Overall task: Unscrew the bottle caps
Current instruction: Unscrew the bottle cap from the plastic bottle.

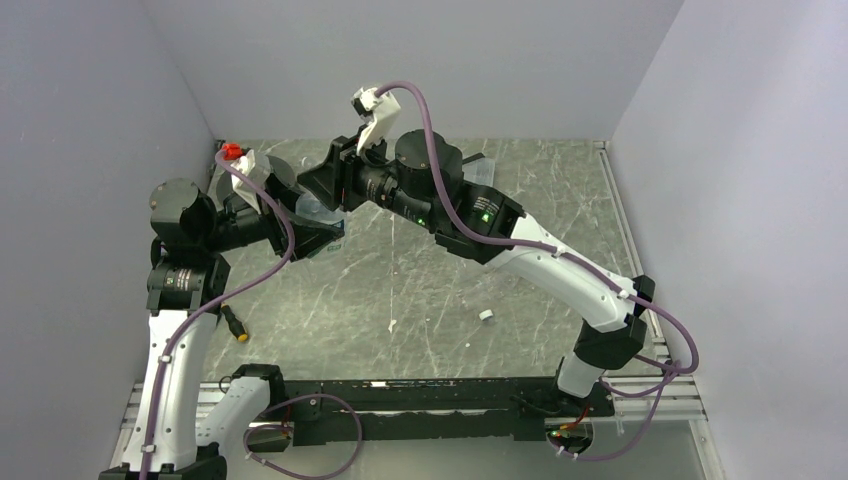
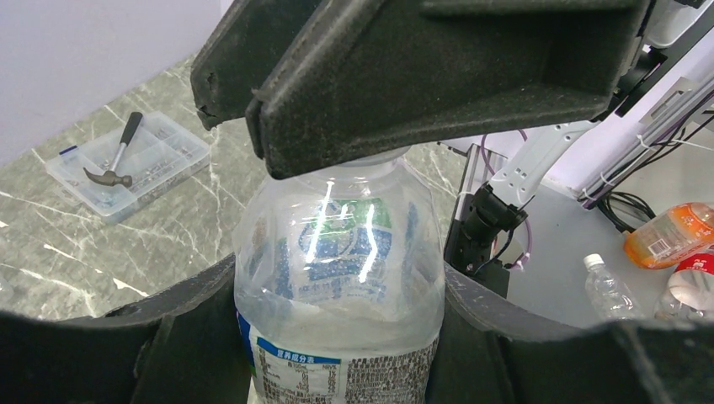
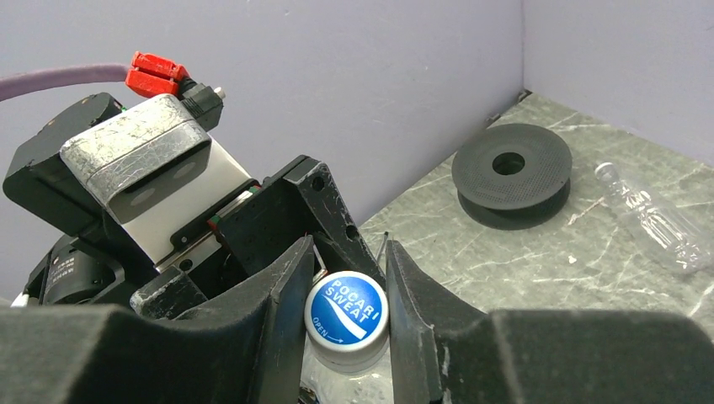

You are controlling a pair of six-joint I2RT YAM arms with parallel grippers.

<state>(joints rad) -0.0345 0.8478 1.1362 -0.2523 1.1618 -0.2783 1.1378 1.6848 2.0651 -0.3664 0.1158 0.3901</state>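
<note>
Thin, probably crushable bottle (image 2: 337, 252) gripped mid-body by left gripper (image 2: 337, 353); right gripper (image 3: 347, 282) clamps its stiff blue cap (image 3: 345, 316) at 3 and 9 o'clock.

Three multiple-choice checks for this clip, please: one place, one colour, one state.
1. Where does the hammer lie? A) on the clear case B) hanging on the wall C) on the floor
2. What colour is the top of the cap between the jaws of the right gripper? A) white B) blue C) red
3. How is the bottle beside the black spool? A) upright B) lying on its side C) held by an arm
Answers: 1 A, it lies on top of the case; 2 B, blue with white lettering; 3 B, it lies flat on the table.
</note>
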